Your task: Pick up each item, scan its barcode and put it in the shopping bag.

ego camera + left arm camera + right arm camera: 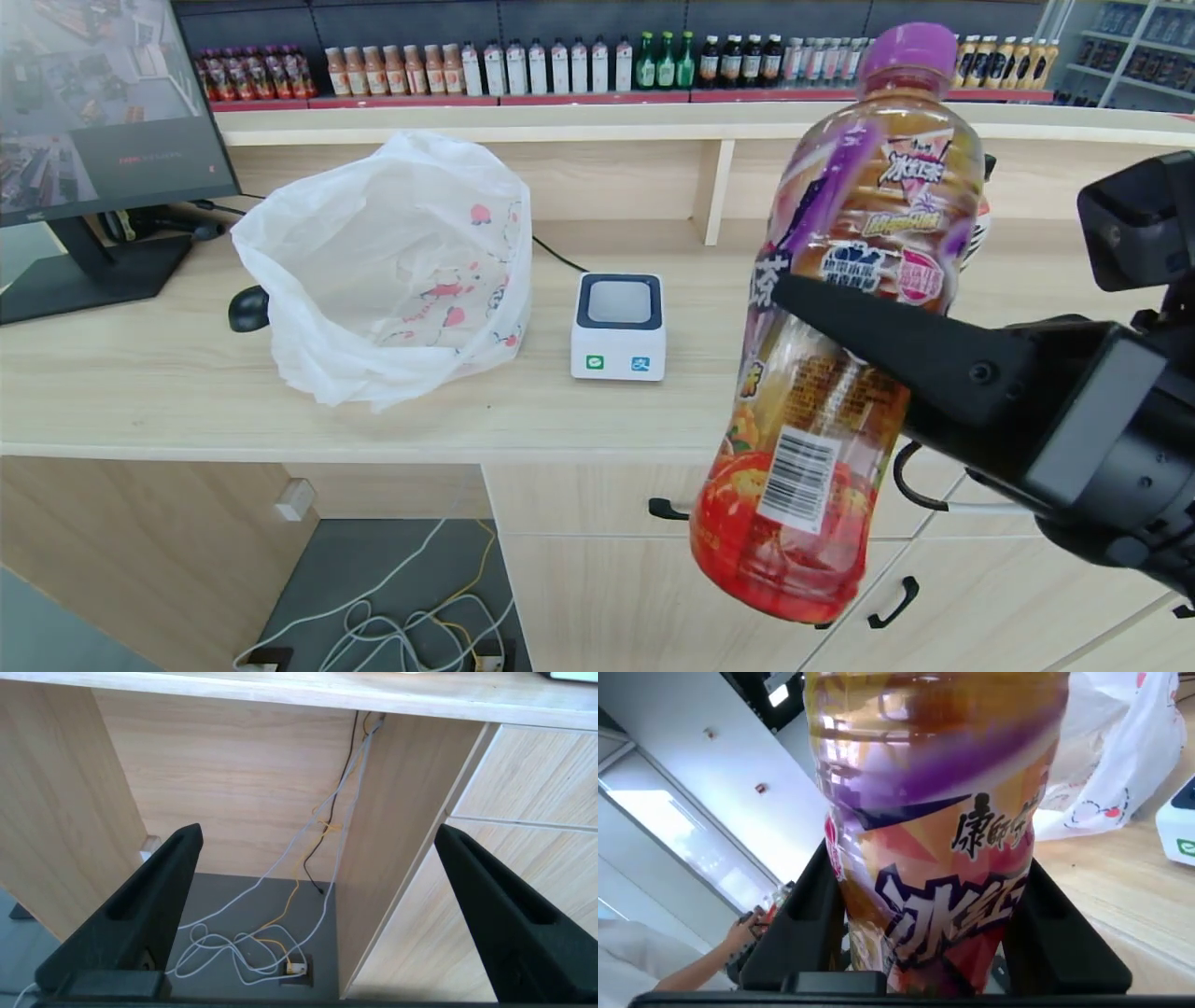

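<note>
Bottle (873, 168) within right end effector (878, 261)

R gripper (845, 303) sits right of centre in head view, clamped on a bottle (868, 187) around its mid-body and holding it up in the air. Near finger (896, 345) is a long black wedge lying diagonally across the front of the label, its tip pointing to upper left. The other finger is mostly hidden behind the bottle. R wrist (1102, 439) comes in from the lower right edge as a bulky black block, w/ the cam housing (1134, 219) above it at the right edge. In R wrist view both fingers press the bottle's sides, one each side.

L gripper (322, 924), seen in L wrist view: jaws spread wide, nothing between them, both black fingers (140, 915) angled outward.
</note>
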Robot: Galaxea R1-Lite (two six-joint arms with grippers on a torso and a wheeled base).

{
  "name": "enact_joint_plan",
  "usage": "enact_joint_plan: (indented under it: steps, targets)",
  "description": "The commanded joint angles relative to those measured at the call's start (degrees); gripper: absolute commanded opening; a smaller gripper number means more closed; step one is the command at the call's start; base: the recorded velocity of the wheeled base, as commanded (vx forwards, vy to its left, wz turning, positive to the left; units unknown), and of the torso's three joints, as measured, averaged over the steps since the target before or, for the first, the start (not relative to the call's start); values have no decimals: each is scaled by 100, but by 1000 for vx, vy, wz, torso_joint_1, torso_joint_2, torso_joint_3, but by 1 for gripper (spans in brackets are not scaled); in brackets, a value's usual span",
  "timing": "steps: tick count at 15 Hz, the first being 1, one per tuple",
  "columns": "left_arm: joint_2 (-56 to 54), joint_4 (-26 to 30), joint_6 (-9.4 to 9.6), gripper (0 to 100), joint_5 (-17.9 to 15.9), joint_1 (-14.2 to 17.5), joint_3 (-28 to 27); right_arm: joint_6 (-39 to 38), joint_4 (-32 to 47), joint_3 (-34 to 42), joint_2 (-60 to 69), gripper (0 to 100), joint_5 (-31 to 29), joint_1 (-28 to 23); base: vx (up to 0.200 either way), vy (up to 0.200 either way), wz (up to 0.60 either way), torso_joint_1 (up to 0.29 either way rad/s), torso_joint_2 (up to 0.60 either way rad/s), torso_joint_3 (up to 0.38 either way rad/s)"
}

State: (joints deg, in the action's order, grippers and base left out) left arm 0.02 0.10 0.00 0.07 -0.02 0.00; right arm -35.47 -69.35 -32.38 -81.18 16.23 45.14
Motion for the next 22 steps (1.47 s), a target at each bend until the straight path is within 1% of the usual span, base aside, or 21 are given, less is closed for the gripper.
enact_joint_plan:
  steps: [1, 5, 7, 13, 14, 16, 20, 22]
  targets:
    - [-2, -1, 0, 100, 1, 2, 0, -179, 1, -410, -276, 0, 3, 100, 0, 0, 0, 0, 0, 0]
    - [-2, -1, 0, 100, 1, -6, 0, -249, -8, -673, -460, 0, 3, 144, 0, 0, 0, 0, 0, 0]
    - [-2, -1, 0, 100, 1, -6, 0, -487, -8, -788, -452, 0, 12, 311, 0, 0, 0, 0, 0, 0]
    - [-2, -1, 0, 100, 1, 2, 0, -487, 1, -788, -513, 0, 12, 434, 0, 0, 0, 0, 0, 0]
    - [-2, -1, 0, 100, 1, -6, 0, -469, -8, -823, -504, 0, 12, 583, 0, 0, 0, 0, 0, 0]
    - [-2, -1, 0, 100, 1, 2, 0, -469, 1, -823, -504, 0, 12, 715, 0, 0, 0, 0, 0, 0]
    - [-2, -1, 0, 100, 1, 2, 0, -460, -8, -867, -557, 0, 3, 715, 0, 0, 0, 0, 0, 0]
    - [-2, -1, 0, 100, 1, -6, 0, -460, -8, -840, -557, 0, 3, 812, 0, 0, 0, 0, 0, 0]
